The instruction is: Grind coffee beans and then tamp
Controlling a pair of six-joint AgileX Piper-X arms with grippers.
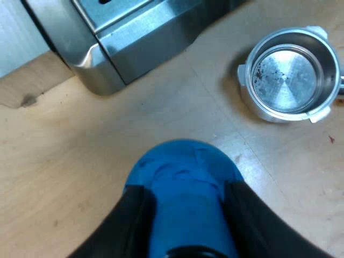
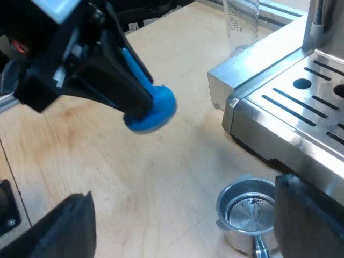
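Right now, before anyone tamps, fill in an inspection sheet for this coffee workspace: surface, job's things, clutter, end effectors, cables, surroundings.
Surface: wooden table, a few dark specks.
Job's things: blue tamper held tilted over the table; metal holder loose on the table near the espresso machine, basket almost empty, some grounds stuck inside; measuring glass standing near the machine.
Clutter: nothing seen.
End effectors: left end effector shut on the tamper; right end effector open, above the holder.
Cables: nothing seen.
Surroundings: dark fitting at the table's edge.
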